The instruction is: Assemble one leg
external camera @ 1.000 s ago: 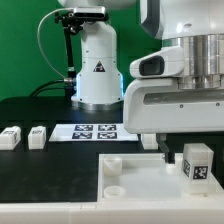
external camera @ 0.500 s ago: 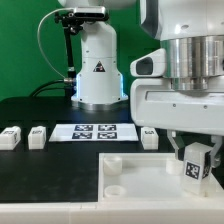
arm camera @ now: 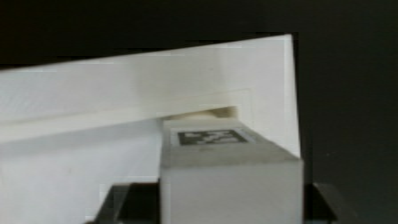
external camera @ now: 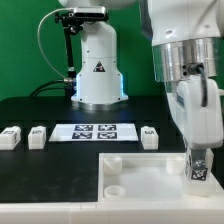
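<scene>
My gripper [external camera: 198, 160] is shut on the leg [external camera: 198, 171], a small white square post with a black-and-white tag, held upright. The leg's lower end is at the near corner of the large white panel [external camera: 150, 175], on the exterior view's right. I cannot tell whether it touches the panel. In the wrist view the leg [arm camera: 231, 160] fills the space between my two dark fingers [arm camera: 134, 205], with its tag facing the camera and the panel's corner [arm camera: 125, 100] beyond it. The corner hole under the leg is hidden.
Three more white legs lie on the black table: two at the exterior view's left [external camera: 10, 137] [external camera: 37, 136] and one by the panel's far edge [external camera: 150, 137]. The marker board [external camera: 97, 131] lies behind the panel. The robot base [external camera: 97, 70] stands at the back.
My gripper has turned about its vertical axis and closed on the leg at the panel's corner. The loose legs and the panel have not moved.
</scene>
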`<act>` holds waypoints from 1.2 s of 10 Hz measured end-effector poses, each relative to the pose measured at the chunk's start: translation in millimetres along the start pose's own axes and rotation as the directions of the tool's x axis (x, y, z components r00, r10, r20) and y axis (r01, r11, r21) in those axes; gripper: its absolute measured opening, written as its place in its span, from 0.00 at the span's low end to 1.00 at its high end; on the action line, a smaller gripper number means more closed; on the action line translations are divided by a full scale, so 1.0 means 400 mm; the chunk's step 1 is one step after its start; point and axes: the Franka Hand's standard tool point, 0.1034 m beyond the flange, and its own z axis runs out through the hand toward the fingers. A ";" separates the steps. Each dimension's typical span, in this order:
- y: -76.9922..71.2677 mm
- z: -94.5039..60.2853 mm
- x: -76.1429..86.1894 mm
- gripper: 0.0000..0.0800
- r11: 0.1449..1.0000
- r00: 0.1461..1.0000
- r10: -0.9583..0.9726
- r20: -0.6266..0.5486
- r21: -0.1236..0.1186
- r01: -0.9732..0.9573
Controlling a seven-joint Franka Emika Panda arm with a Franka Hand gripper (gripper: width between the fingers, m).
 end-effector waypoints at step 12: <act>-0.006 -0.005 -0.003 0.81 0.200 0.202 -0.979 0.011 -0.086 0.976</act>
